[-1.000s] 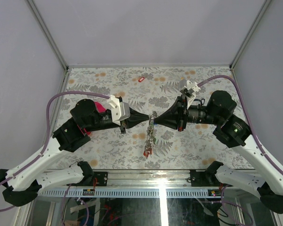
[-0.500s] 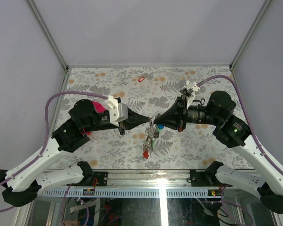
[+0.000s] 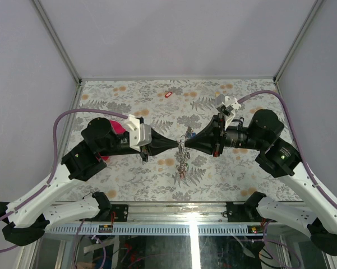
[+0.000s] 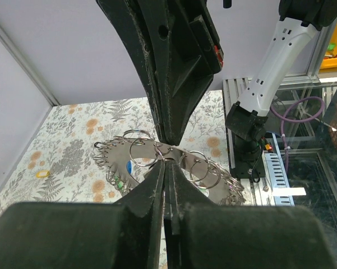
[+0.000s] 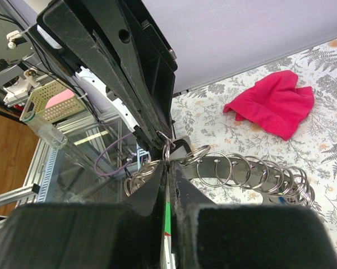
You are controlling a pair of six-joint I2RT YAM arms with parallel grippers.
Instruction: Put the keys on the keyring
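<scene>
The keyring (image 3: 182, 157), a grey metal band fringed with small split rings, hangs above the table between my two grippers. My left gripper (image 3: 177, 145) is shut on the ring's band (image 4: 202, 168), its fingertips (image 4: 157, 174) pressed together. From the other side, my right gripper (image 3: 188, 142) is shut on a key with a green tag (image 5: 167, 216). That key's little split ring (image 5: 167, 150) pokes out at the tips, right against the left gripper's fingers (image 5: 140, 101). Further keys with blue and green tags (image 4: 127, 168) dangle from the keyring. A red-tagged key (image 3: 168, 94) lies alone at the back of the table.
A magenta cloth (image 5: 272, 109) lies on the floral table (image 3: 241, 174) to the left, partly under my left arm (image 3: 109, 137). A yellow tag (image 4: 42, 174) lies on the table in the left wrist view. Frame posts (image 3: 60, 45) and walls enclose the table.
The hanging bunch of keys swung and spread, then gathered shorter under the grippers. The right gripper's tip has hardly moved. Both stayed shut.
</scene>
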